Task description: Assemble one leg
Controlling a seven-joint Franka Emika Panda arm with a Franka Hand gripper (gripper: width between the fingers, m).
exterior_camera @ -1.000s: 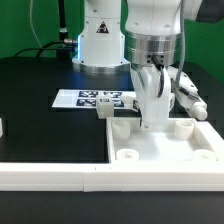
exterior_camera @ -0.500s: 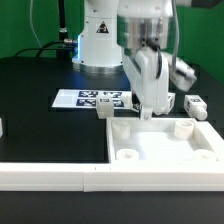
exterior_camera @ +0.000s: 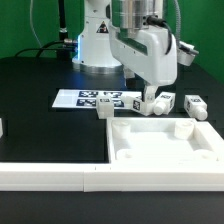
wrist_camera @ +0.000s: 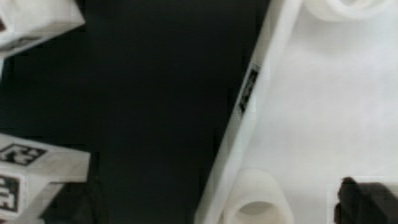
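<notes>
Fig. Ext. + wrist views, one-leg assembly.

Ext. view: Panda gripper (exterior_camera: 150, 97) hangs pointing down over the black table (exterior_camera: 40, 110), just behind the back edge of the white panel (exterior_camera: 165, 152). The panel lies flat and has round corner sockets.

The leg (exterior_camera: 163, 103), a short white peg w/ b/w square tags, lies on the table right beside the fingertips, on the ext. view's right of them. Contact btwn. the two can't be told.

A second tagged peg (exterior_camera: 197, 106) lies further to the ext. view's right. A third tagged peg (exterior_camera: 106, 110) sits off the panel's back corner on the ext. view's left, next to the marker board (exterior_camera: 92, 98).

Wrist view: both dark fingertips (wrist_camera: 365, 195) stand wide apart w/ nothing gripped. The gap btwn. them shows only bare table, the panel's edge and one socket (wrist_camera: 258, 205). Two tagged white pieces (wrist_camera: 32, 165) lie on the table well off the panel edge. Which pegs these are can't be matched.
</notes>
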